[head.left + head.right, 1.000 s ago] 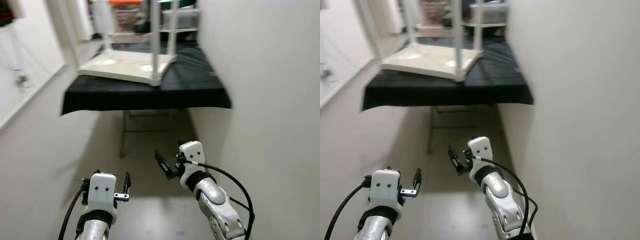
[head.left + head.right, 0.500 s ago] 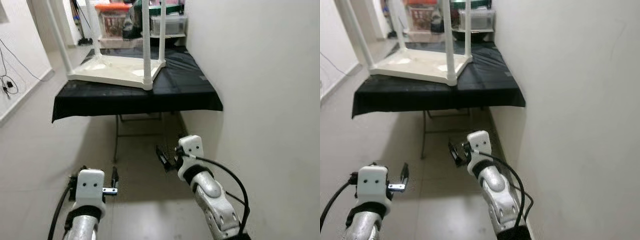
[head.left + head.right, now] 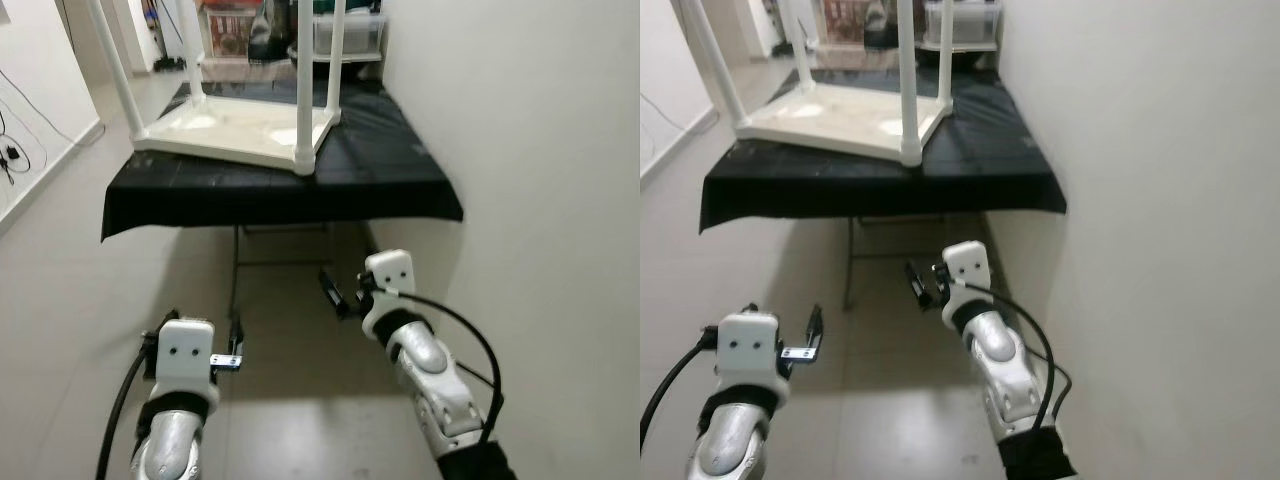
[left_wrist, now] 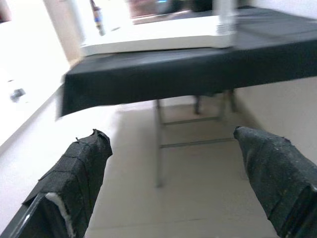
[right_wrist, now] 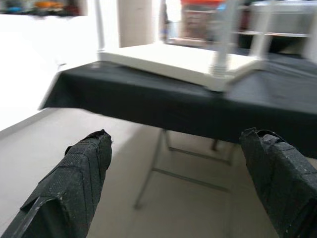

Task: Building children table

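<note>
A white children's table (image 3: 240,135) lies upside down on a black-draped folding table (image 3: 390,180), with its white legs (image 3: 305,90) pointing up. Both arms are held slightly above table height, well short of the black table's front edge. My left gripper (image 3: 235,345) is open with nothing between its fingers (image 4: 79,178). My right gripper (image 3: 335,292) is open too and points toward the black table. From the right wrist, the white tabletop (image 5: 173,59) appears above the open fingers (image 5: 282,178).
A plain wall (image 3: 540,200) runs close along my right side. Storage bins and shelves (image 3: 230,25) stand behind the black table. Its metal folding legs (image 3: 237,270) reach the tiled floor. A cable (image 3: 10,155) hangs at the left wall.
The whole view has shifted as the camera moved, and the black table looks slightly nearer. Both grippers remain raised and open, holding nothing.
</note>
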{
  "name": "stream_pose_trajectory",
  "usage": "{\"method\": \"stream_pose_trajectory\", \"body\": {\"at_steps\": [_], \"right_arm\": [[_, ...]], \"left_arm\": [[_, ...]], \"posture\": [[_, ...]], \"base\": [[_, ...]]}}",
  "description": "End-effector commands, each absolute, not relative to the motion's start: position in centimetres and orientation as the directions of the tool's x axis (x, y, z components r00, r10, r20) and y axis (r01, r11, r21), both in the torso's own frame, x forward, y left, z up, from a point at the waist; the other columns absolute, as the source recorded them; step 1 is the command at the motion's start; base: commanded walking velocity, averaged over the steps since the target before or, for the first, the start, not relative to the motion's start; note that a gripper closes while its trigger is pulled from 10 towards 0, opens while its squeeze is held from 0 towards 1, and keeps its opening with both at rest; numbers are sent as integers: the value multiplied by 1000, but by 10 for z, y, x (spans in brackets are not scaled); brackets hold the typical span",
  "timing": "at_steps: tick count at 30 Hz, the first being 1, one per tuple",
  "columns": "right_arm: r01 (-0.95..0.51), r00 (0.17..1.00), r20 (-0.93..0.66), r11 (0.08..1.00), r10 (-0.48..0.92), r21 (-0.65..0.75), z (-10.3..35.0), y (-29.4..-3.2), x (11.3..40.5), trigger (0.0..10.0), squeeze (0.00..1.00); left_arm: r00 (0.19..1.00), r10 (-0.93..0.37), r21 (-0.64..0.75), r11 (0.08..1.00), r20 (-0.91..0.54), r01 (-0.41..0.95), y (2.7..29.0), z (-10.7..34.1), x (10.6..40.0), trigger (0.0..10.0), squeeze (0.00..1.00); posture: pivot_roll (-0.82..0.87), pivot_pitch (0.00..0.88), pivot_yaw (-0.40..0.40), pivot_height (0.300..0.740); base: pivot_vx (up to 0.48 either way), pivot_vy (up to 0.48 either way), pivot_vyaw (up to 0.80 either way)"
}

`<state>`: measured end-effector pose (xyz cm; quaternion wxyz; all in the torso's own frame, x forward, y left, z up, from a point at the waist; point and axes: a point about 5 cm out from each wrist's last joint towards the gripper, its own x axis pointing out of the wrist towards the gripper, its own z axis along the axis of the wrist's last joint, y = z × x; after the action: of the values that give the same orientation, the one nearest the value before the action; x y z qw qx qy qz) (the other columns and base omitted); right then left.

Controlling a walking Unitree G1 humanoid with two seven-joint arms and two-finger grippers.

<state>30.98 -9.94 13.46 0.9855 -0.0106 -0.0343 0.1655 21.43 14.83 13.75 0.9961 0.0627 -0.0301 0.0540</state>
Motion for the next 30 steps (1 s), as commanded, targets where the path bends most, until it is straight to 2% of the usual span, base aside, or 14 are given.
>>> {"method": "stream_pose_trajectory", "body": {"at_steps": [1,15,26,30], "right_arm": [[-344,935,80,939,345,-25,136,-92,309,10000,0],[-328,941,79,945,328,-12,135,-93,310,10000,0],[-274,957,85,961,276,-31,139,-100,318,10000,0],[-254,963,89,967,256,-26,141,-100,320,10000,0]], "left_arm": [[992,111,130,985,52,-117,151,136,213,10000,0],[993,107,127,986,48,-112,151,136,212,10000,0],[993,105,125,986,57,-111,151,139,213,10000,0],[992,110,128,985,57,-117,152,139,212,10000,0]], "posture": [[-7,0,-19,734],[-2,0,-16,734],[-2,0,-16,734],[8,0,-15,734]], "base": [[244,0,0],[243,0,0],[263,0,-800],[270,0,0]]}}
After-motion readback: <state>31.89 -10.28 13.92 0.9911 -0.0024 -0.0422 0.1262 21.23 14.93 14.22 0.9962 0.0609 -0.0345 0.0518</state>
